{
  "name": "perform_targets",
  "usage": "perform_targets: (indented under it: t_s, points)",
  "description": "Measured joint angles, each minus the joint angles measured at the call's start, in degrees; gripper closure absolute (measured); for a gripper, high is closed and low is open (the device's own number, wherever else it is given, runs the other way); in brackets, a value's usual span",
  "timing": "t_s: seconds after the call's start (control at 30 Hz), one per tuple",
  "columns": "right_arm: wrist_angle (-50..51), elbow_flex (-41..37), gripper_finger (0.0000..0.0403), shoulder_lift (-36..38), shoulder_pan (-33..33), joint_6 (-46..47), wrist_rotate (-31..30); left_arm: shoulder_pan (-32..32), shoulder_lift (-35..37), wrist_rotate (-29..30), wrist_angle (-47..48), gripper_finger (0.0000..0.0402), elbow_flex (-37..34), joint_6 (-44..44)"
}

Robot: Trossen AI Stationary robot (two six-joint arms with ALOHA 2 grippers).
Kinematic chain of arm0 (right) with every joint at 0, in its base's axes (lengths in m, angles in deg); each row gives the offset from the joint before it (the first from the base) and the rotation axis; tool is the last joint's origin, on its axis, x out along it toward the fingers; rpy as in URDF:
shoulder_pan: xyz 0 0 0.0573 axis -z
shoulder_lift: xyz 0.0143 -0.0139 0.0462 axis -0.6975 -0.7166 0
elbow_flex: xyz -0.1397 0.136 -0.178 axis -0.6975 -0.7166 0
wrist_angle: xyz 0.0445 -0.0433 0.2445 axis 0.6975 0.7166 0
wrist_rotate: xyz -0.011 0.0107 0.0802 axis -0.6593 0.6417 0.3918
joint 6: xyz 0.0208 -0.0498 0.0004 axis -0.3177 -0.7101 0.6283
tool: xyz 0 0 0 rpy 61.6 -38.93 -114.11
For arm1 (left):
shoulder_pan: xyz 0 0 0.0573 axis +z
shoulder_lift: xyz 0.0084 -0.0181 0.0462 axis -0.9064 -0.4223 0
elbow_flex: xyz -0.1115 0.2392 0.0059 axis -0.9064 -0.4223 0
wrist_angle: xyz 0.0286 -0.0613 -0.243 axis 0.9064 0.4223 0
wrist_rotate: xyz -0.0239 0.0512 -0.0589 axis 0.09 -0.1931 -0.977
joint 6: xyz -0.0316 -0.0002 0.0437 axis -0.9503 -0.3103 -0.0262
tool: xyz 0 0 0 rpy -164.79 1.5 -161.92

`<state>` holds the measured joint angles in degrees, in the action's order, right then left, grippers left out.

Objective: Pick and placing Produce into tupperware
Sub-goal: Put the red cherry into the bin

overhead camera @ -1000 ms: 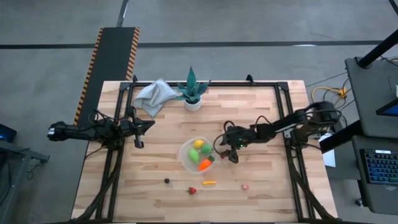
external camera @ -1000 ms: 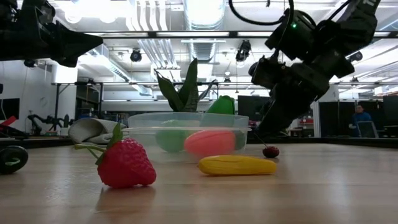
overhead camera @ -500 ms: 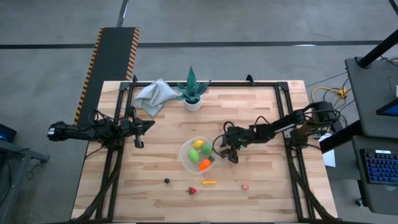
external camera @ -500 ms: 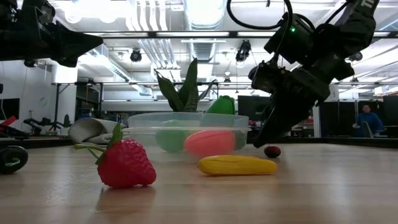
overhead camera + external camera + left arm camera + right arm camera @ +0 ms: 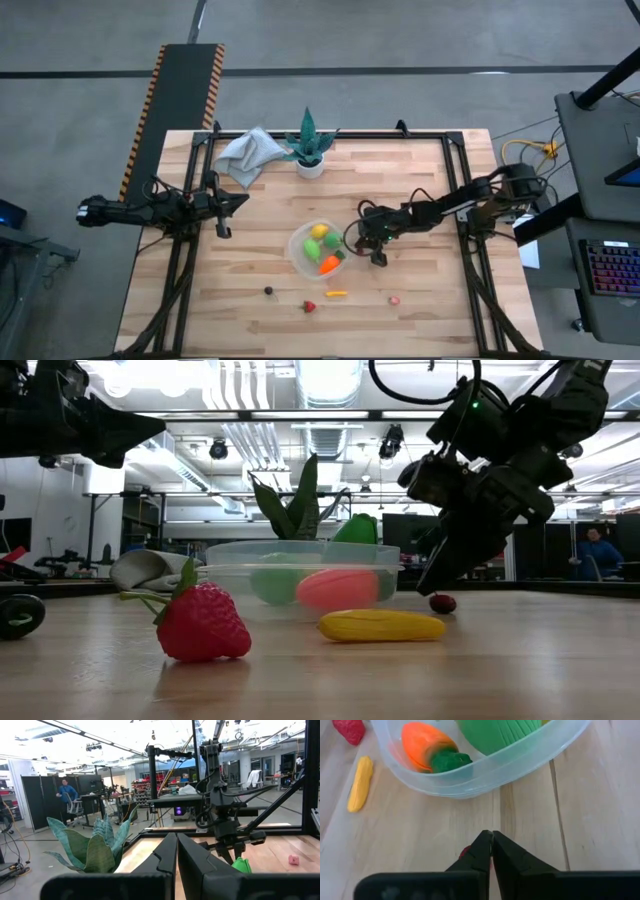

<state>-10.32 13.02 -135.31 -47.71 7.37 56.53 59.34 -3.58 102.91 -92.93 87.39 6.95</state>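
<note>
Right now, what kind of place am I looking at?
Probably a robotics lab or workshop: a wooden table framed by two robot arms, exposed ceiling ducts overhead, and workbenches with equipment in the room behind.

We are looking at a robotics lab or workshop: a wooden table [image 5: 420, 180] on a black metal frame stands on bare concrete floor [image 5: 400, 35], with exposed ceiling ducts [image 5: 240, 430], black partitions [image 5: 37, 800] and a person [image 5: 66, 795] at workstations behind.

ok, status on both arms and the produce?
Right gripper shut beside tupperware, small red piece at its tips, grip unclear. Left gripper shut, parked at table's left edge. Nothing blocking.
</note>
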Motion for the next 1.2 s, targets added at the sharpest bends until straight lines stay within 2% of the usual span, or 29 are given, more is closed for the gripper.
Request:
perform_targets:
  t_s: [0.13, 0.37, 0.53, 0.7, 0.9, 1.07, 1.2]
  points:
    - [1.76, 0.85, 0.0394, 2.05, 0.0, 1.03, 0.59, -0.01, 0.0, 0.01, 0.01, 0.0402, -0.01, 0.0]
    - [11.25, 6.21, 0.0395, 9.17, -1.11, 0.36, 0.88, 0.0, 0.0, 0.0, 0.01, 0.0402, 0.0, 0.0]
    - [11.5, 10.65, 0.0395, 11.27, -3.31, -2.97, 0.84, -0.01, 0.0, 0.01, 0.01, 0.0402, -0.01, 0.0]
    - [9.77, 15.59, 0.0395, 7.43, -4.69, -8.26, -0.41, -0.01, 0.02, -0.01, -0.03, 0.0402, -0.01, 0.0]
    - [10.15, 21.52, 0.0395, -2.07, -4.61, -13.65, -0.83, 0.0, 0.01, -0.01, -0.09, 0.0402, 0.0, 0.0]
    - [13.72, 27.21, 0.0395, -9.33, -4.61, -15.44, -0.85, 0.01, 0.02, -0.01, -0.05, 0.0402, -0.01, -0.02]
    - [17.81, 31.03, 0.0395, -12.15, -4.63, -16.74, -0.84, -0.01, 0.02, -0.03, -0.08, 0.0402, -0.01, -0.02]
